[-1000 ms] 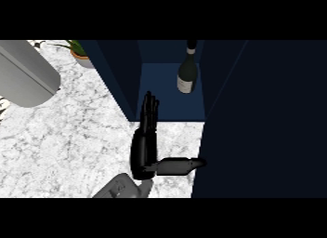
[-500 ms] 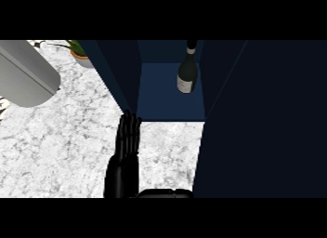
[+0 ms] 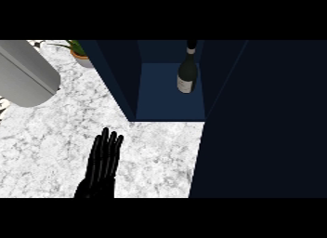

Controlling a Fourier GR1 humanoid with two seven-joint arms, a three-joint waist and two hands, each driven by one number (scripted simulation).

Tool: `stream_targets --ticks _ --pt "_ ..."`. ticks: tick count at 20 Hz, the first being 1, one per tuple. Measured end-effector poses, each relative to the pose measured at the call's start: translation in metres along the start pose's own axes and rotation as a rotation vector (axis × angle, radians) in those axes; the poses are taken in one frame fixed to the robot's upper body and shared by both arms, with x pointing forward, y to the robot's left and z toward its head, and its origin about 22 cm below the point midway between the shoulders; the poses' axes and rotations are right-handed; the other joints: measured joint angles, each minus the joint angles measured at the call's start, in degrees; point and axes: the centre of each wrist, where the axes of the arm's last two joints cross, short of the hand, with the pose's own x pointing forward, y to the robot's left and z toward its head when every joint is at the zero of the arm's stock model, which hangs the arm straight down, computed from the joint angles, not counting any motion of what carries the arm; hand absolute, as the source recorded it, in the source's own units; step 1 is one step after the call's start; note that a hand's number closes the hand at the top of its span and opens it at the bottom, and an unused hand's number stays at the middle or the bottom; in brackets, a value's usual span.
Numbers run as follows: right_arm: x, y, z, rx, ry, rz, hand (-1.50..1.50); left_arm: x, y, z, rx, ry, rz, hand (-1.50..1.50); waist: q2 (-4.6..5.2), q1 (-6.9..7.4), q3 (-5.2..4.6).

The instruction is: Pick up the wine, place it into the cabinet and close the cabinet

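**Item: wine bottle** (image 3: 187, 74). It lies ahead of the left hand (image 3: 101, 167) and to its right, well apart from it. The bottle is inside the cabinet (image 3: 167, 104), on the blue floor about midway back. Its long axis runs away from the hand in the head view, neck farthest; it is probably upright.

**Item: left hand.** The only hand showing. It is flat over the marble counter (image 3: 42, 148), with fingers straight, close together and pointing toward the cabinet, and it holds nothing.

**Item: cabinet.** Its mouth is open and the bottle is the only content seen. A dark side panel (image 3: 118, 79) stands just ahead of the fingertips. The broad dark panel (image 3: 269, 121) to the hand's right is probably the open door.

**Status.** Placing looks done and closing remains, so the coming move depends on that door, which is right of the hand.

**Other.** A grey cylinder (image 3: 22, 74) and a potted plant (image 3: 79, 53) lie ahead and to the left.
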Motion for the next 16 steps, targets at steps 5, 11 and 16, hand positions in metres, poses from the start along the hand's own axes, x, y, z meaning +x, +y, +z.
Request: stream_targets --ticks 5,11,16 --pt "0.000 0.006 0.001 0.066 0.010 0.004 1.50 0.016 0.030 0.008 -0.042 -0.006 0.000 -1.50 -0.01 0.02 -0.02" --pt "-0.004 0.018 0.003 0.120 0.077 -0.078 1.50 0.032 0.054 0.009 -0.040 -0.016 -0.001 -1.50 -0.02 0.05 -0.02" --pt "-0.006 0.032 0.006 0.190 0.132 -0.148 1.50 0.045 0.074 0.007 -0.011 -0.041 -0.009 -1.50 -0.06 0.07 -0.01"
